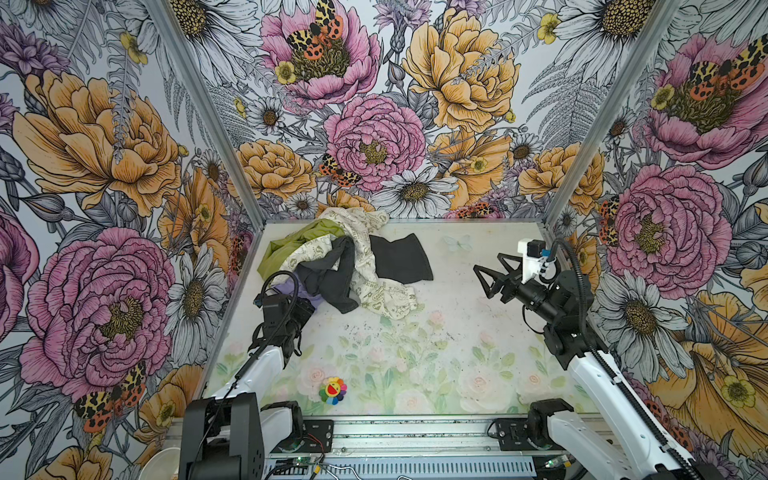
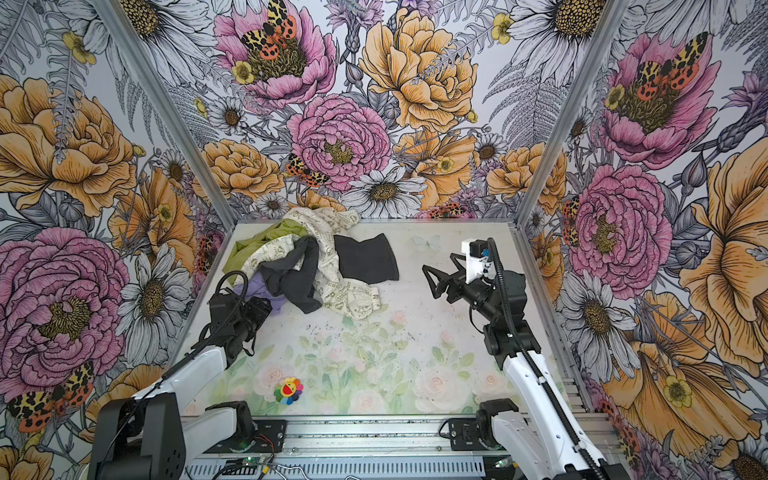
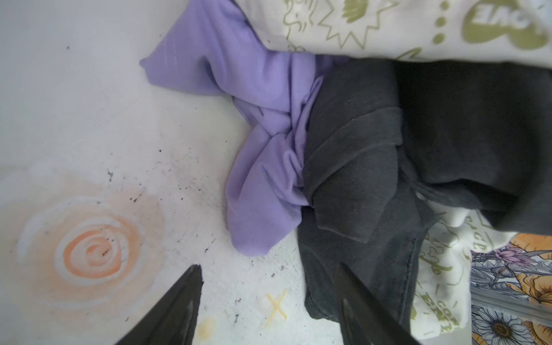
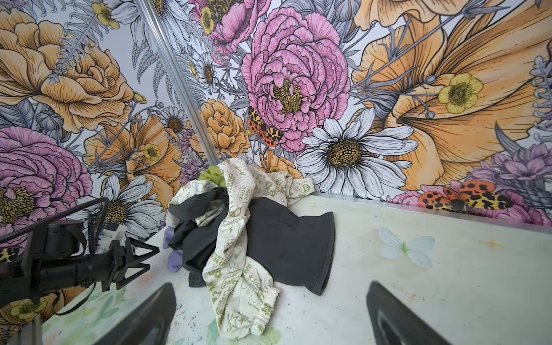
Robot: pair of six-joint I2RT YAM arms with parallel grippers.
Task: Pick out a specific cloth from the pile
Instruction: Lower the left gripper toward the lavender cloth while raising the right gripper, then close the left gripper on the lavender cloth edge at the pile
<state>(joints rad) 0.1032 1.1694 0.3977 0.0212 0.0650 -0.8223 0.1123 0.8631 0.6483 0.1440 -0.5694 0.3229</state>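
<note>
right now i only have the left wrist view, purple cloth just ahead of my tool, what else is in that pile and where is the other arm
observer: Beyond the lavender cloth, an olive-green cloth sits at the far left of the pile, near the wall.
operator: anything on the other side
observer: A black cloth lies flat on the table right of the pile, its left edge under the cream printed cloth.
operator: and the right arm
observer: The right tool hangs open over bare table, well apart from the pile.
</note>
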